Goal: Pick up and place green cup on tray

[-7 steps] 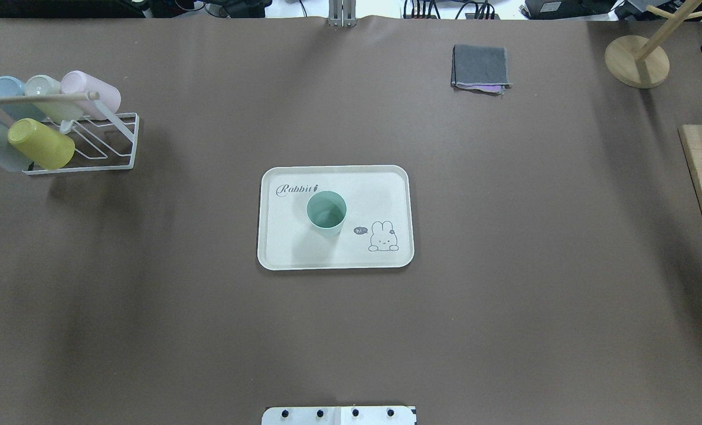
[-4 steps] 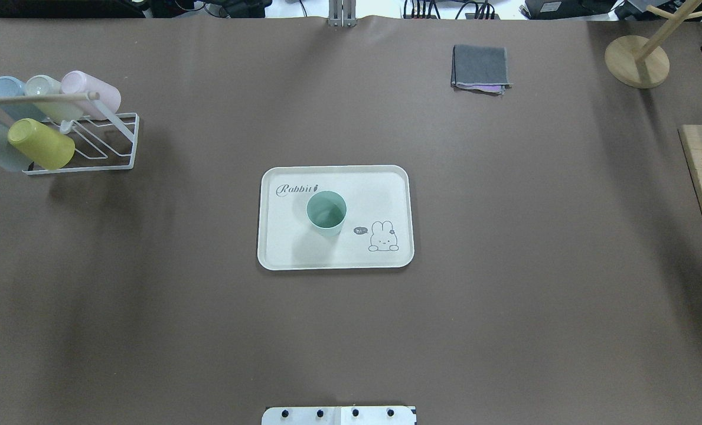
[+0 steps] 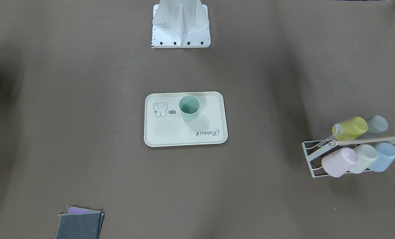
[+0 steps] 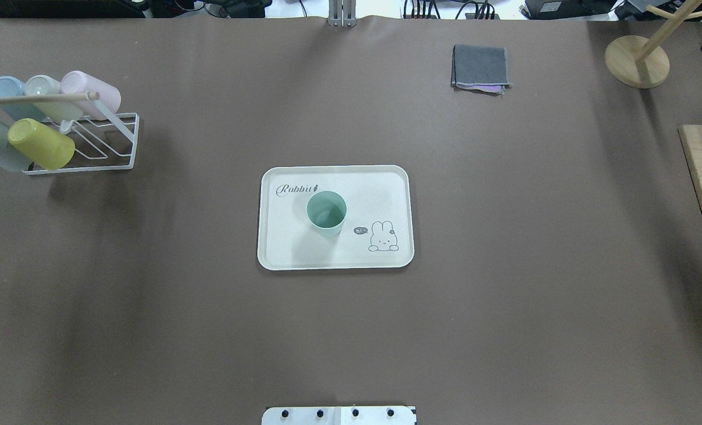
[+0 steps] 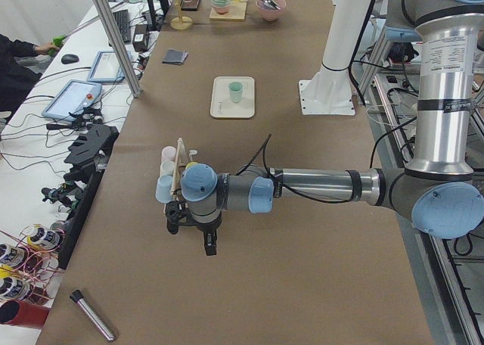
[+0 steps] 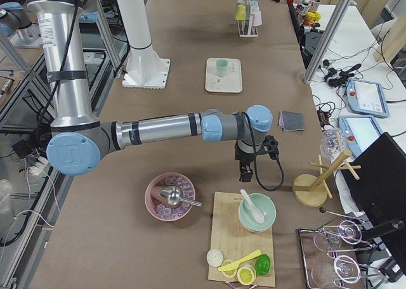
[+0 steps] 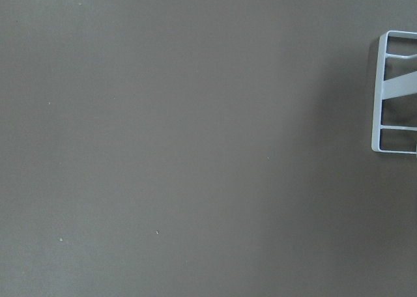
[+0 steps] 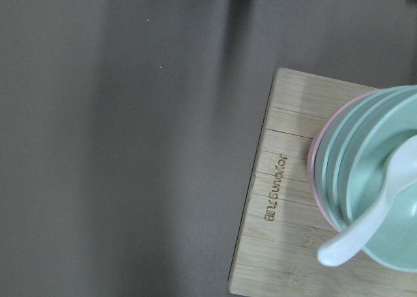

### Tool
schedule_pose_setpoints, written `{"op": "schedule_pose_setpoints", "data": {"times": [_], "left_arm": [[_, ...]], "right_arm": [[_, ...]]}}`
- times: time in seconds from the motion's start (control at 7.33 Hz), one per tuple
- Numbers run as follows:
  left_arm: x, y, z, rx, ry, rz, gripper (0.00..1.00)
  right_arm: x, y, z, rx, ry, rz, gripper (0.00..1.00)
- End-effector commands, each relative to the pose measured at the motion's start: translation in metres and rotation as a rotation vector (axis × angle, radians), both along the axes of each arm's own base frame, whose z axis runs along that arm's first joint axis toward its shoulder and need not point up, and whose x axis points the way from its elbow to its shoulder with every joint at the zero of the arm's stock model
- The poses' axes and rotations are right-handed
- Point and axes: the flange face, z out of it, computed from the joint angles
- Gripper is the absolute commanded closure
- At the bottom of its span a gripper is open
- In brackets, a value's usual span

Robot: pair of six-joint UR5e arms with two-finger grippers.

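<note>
Standing upright and mouth-up, the green cup (image 4: 326,213) sits on the tray (image 4: 386,189), a little left of the tray's middle in the overhead view, between the "Rabbit" script and the small animal drawing. The placing therefore looks done. I judge the cup to be a thin-walled plastic tumbler: light, stiff enough to take a pinch, but likely to flex if squeezed hard. Its matte wall should give fair grip. The surest hold would probably be across the wall just below the rim, or with one finger inside the lip and one outside, using modest force. It looks empty and light, so a sideways knock could tip it.

The left gripper (image 5: 209,247) hangs over bare table beside the cup rack (image 4: 91,144) at the left end, well apart from the tray. The right gripper (image 6: 244,173) hangs near the wooden board (image 6: 235,238) at the right end. Both show only in the side views, and both are open.
</note>
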Motion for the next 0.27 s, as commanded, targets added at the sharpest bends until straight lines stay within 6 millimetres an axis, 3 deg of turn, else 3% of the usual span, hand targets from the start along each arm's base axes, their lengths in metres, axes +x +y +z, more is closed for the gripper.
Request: {"op": "schedule_pose_setpoints", "data": {"times": [0.0,0.14], "left_arm": [[0.0,-0.0002,-0.0051,0.007,0.001,0.0,0.02],[0.0,-0.0002,-0.0051,0.008,0.001,0.0,0.02]], "right_arm": [[-0.0017,0.0002,0.0004,-0.001,0.0,-0.003,0.0],[-0.0018,-0.0004,-0.0004,0.0,0.0,-0.002,0.0]]}}
